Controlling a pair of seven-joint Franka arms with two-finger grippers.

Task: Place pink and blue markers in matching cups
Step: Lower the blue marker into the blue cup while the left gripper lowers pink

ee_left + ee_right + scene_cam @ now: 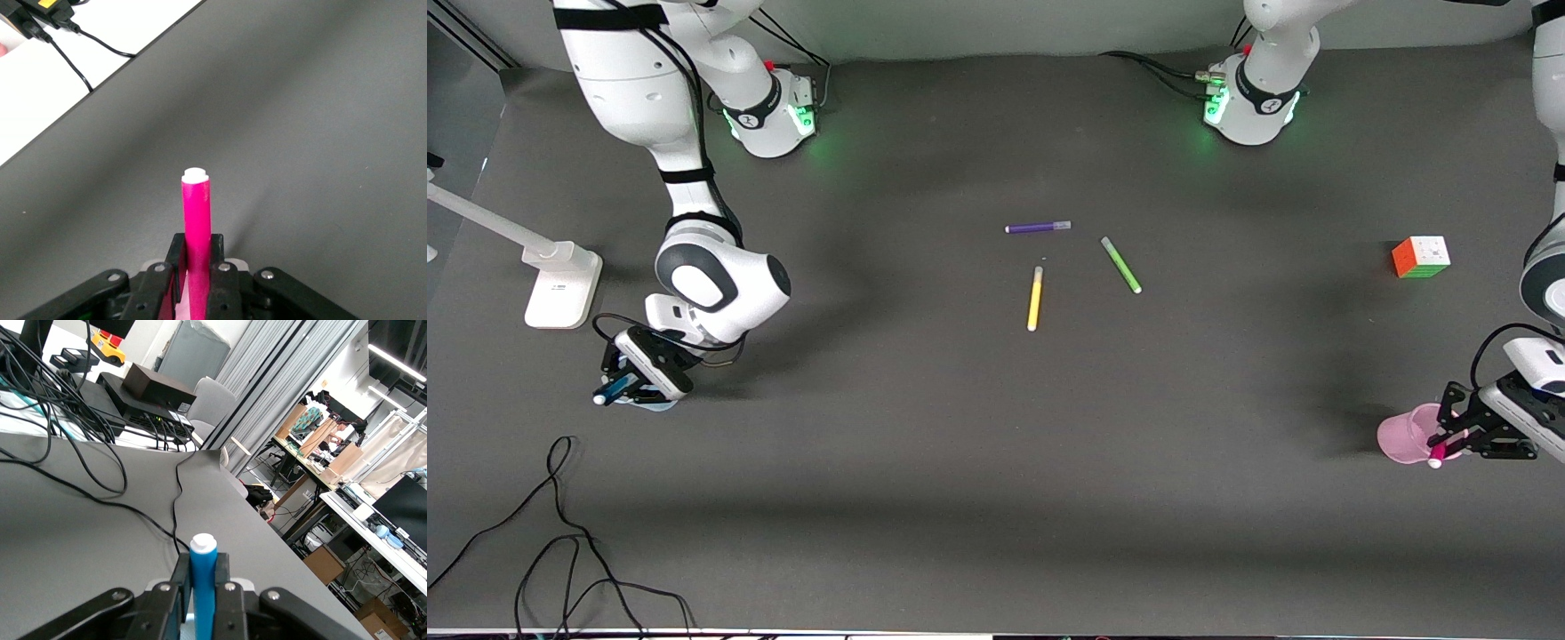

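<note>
My left gripper [1449,442] is shut on the magenta-pink marker [1438,458] and holds it tilted over the mouth of the pink cup [1405,436]. In the left wrist view the marker [197,213] stands between the shut fingers [217,250], white tip outward. My right gripper [618,388] is shut on the bright blue marker [607,394] over the pale blue cup [656,407], which it mostly hides. In the right wrist view the blue marker [202,580] is clamped between the fingers [180,577]. The lower ends of both markers are hidden.
A purple pen [1038,228], a green pen [1120,264] and a yellow pen [1035,298] lie at the table's middle. A colour cube [1421,257] sits near the left arm's end. A white stand [560,284] and black cables [560,551] are near the right arm's end.
</note>
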